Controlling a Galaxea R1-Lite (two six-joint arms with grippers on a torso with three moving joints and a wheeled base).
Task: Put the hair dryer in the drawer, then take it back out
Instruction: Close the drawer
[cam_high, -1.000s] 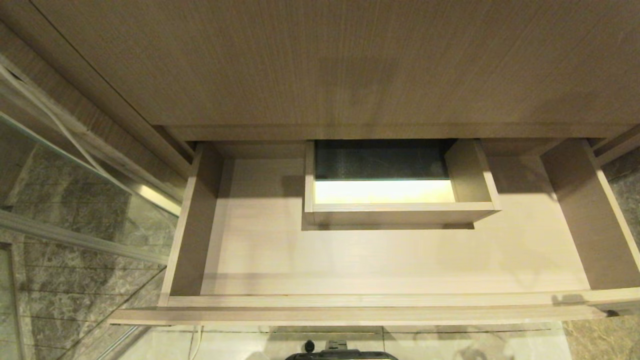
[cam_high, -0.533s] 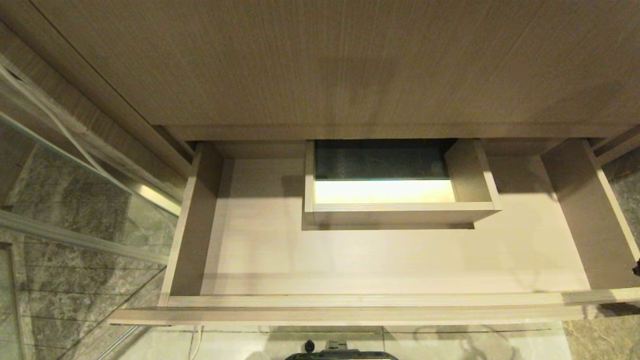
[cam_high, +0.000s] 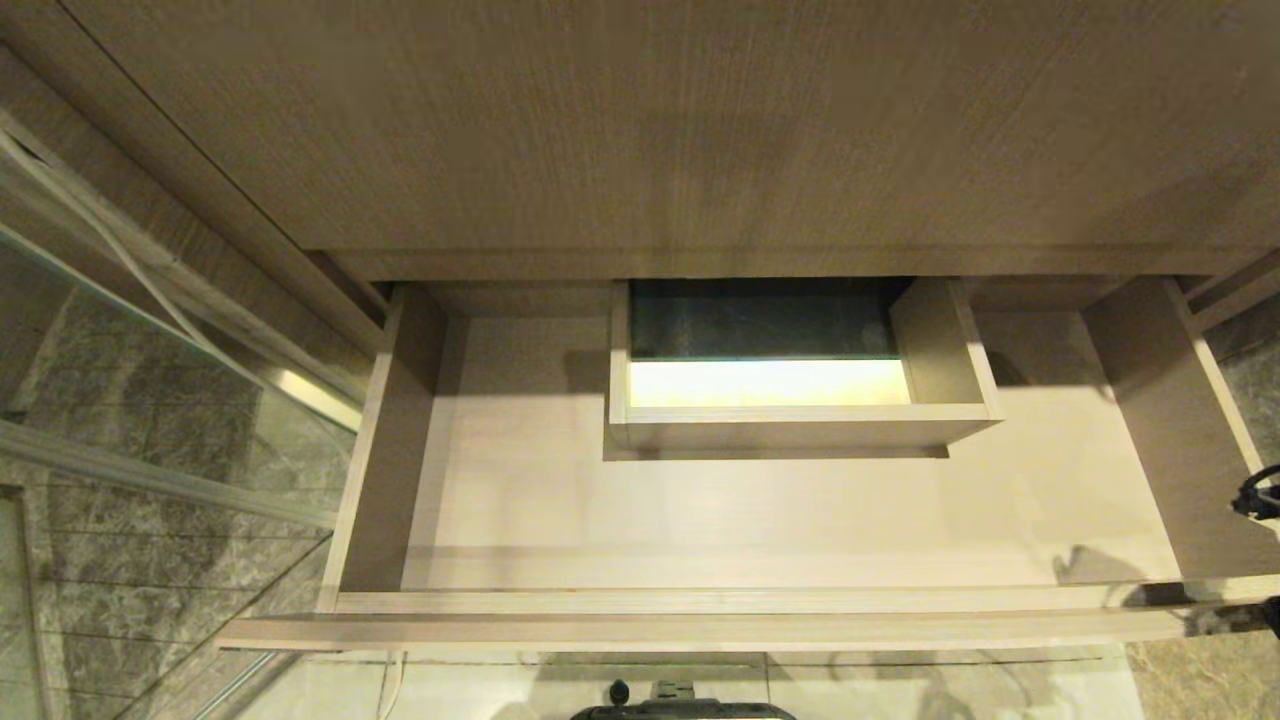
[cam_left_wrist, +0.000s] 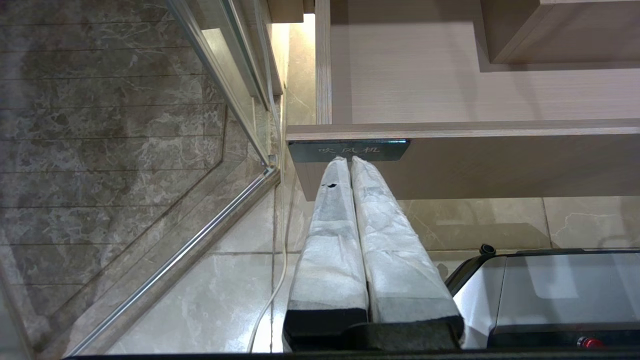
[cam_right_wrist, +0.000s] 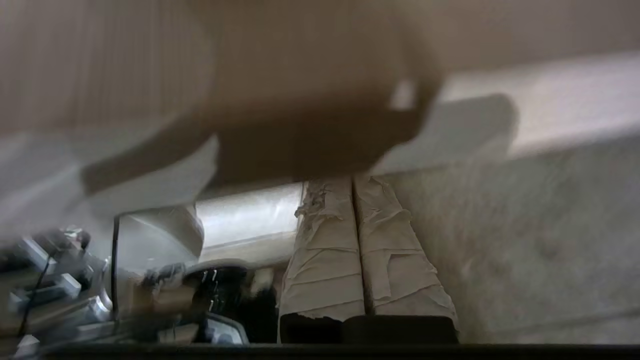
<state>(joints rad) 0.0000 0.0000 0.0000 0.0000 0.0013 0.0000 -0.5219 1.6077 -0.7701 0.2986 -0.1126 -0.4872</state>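
The wide, shallow drawer of pale beige wood-grain laminate (cam_high: 760, 520) stands pulled out beneath the flat wood-grain counter (cam_high: 680, 130), and its floor lies bare around the boxed rectangular cut-out (cam_high: 800, 420) at the middle of its back. The hair dryer shows in none of the views, so its place cannot be told. The left gripper (cam_left_wrist: 350, 161) hangs just in front of the drawer's left front corner, its two white-wrapped fingers (cam_left_wrist: 332, 220) pressed together with nothing between them, their tips at a dark label plate (cam_left_wrist: 348, 149) on the drawer front. The right gripper (cam_right_wrist: 354, 182) is blurred in its own view — its paper-wrapped fingers (cam_right_wrist: 327, 250) lie side by side, shut on nothing. In the head view only a dark bit of the right arm (cam_high: 1260, 495) shows at the right edge, beside the drawer's right wall. A glass panel (cam_high: 150, 400) and grey marble tiles (cam_left_wrist: 100, 125) lie to the left.
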